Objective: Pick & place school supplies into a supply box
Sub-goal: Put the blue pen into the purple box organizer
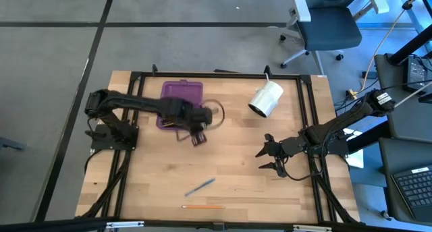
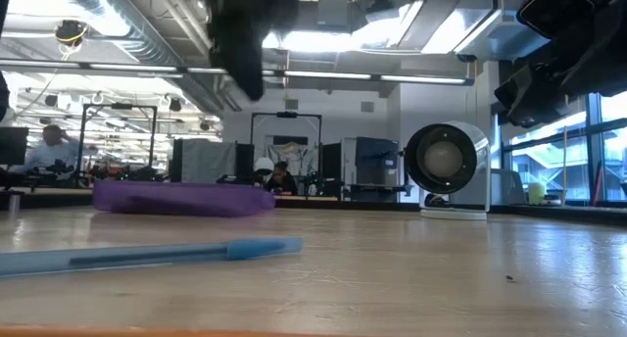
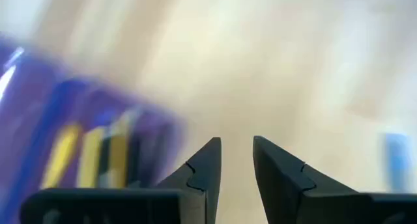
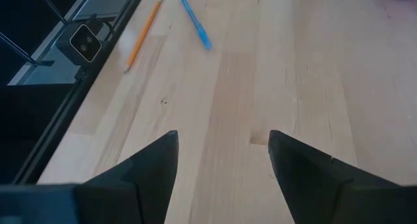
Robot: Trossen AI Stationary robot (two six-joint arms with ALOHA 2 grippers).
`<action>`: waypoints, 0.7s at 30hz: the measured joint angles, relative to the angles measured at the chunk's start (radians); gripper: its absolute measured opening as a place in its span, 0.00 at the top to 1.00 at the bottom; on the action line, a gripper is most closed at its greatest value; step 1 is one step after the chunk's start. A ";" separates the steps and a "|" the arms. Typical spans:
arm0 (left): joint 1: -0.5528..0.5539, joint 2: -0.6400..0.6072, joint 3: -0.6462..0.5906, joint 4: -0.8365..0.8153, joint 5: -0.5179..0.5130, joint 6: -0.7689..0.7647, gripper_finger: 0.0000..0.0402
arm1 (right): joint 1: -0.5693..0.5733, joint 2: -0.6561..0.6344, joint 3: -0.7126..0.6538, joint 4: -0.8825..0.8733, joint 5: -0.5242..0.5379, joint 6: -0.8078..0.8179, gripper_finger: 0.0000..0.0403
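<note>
Two supplies still lie loose on the counter (image 1: 270, 171): a blue pen (image 1: 200, 187) and an orange pencil (image 1: 202, 207), both at the near edge, about mid-width. The purple box (image 1: 182, 97) sits far-left with its lid open, and the left wrist view shows yellow and dark pens (image 3: 91, 155) already inside it. The left claw (image 1: 196, 136) hangs just beside the box's near-right corner with its fingers narrow, only a slim gap between them and nothing in it; that view is smeared, so this arm looks to be in motion. The right claw (image 1: 264, 159) hovers over the right half of the counter, jaws spread wide and empty, pointing left toward the loose items. Key geometry: the pen lies near and left of the right claw, near and slightly right of the left claw; both arms look about equally far off, and I judge the right one better set since it is already open and aimed that way. The pen's long axis runs diagonally, from near-left up to far-right, while the pencil lies nearly parallel to the near edge, just behind the rail. The pencil sits nearer the edge than the pen, and the two are apart, not touching. A grab on the pen probably needs the wrist turned so the fingers close across that diagonal. The white lamp (image 1: 266, 100) at far-right is clear of either path.
</note>
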 joint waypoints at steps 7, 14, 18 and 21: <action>-0.247 0.023 -0.006 0.249 0.002 -0.076 0.80 | 0.000 0.000 0.000 -0.006 0.000 0.000 0.40; -0.387 0.025 -0.005 0.515 -0.003 -0.042 0.80 | 0.000 0.000 0.000 -0.007 0.000 0.025 0.40; -0.421 0.025 -0.005 0.593 -0.009 -0.028 0.80 | 0.000 0.000 0.000 -0.006 0.000 0.036 0.40; -0.431 0.025 -0.005 0.605 -0.011 -0.073 0.78 | 0.000 0.001 0.000 -0.006 0.000 0.048 0.40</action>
